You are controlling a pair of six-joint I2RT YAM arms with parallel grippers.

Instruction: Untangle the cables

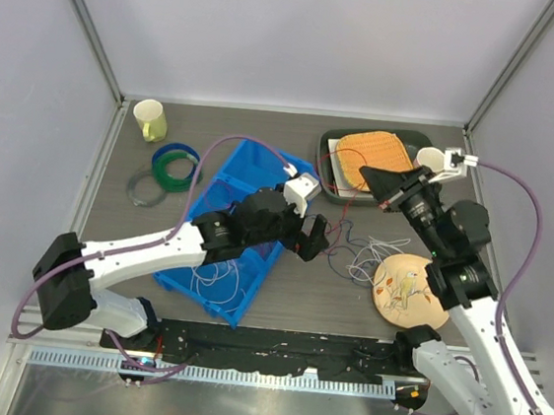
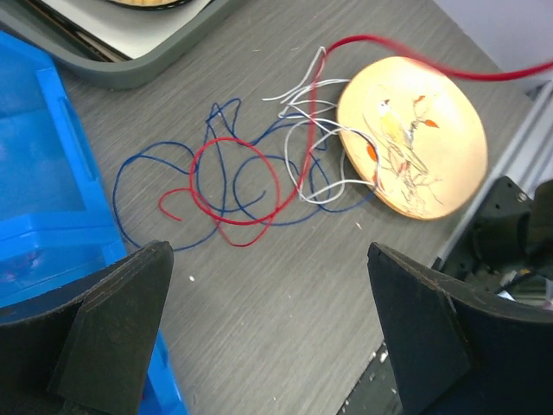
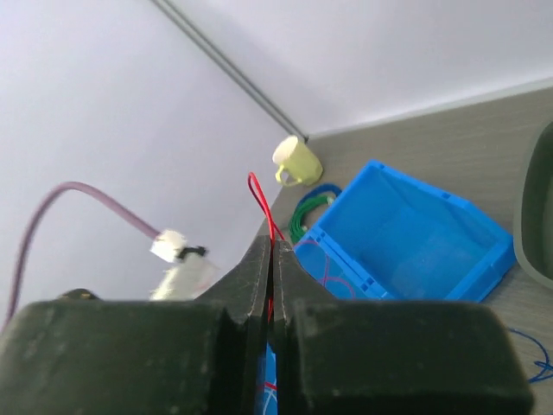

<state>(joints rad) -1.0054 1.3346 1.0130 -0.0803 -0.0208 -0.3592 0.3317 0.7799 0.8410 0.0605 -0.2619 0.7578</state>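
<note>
Red cable [image 2: 233,223] sits pinched in your right fingers [image 3: 251,285], lifted far right; its loops tangle with blue and white cables [image 2: 302,194] on the counter [image 2: 285,328], left of the plate [image 2: 406,138]. Left fingers [image 2: 121,320] gape above: pin blue, draw red free.

Bright even light, soft shadows; wrist-view foregrounds blurred.

The worktop [image 2: 285,346] has a matt grey wood-grain finish. The bin [image 2: 43,173] is smooth, semi-gloss blue plastic; the tray [image 2: 138,69] is matt grey plastic. The plate [image 2: 406,138] is glossy and printed. The cables [image 2: 235,183] have smooth sheathing. My jaws are matt black plastic, finely ridged.
</note>
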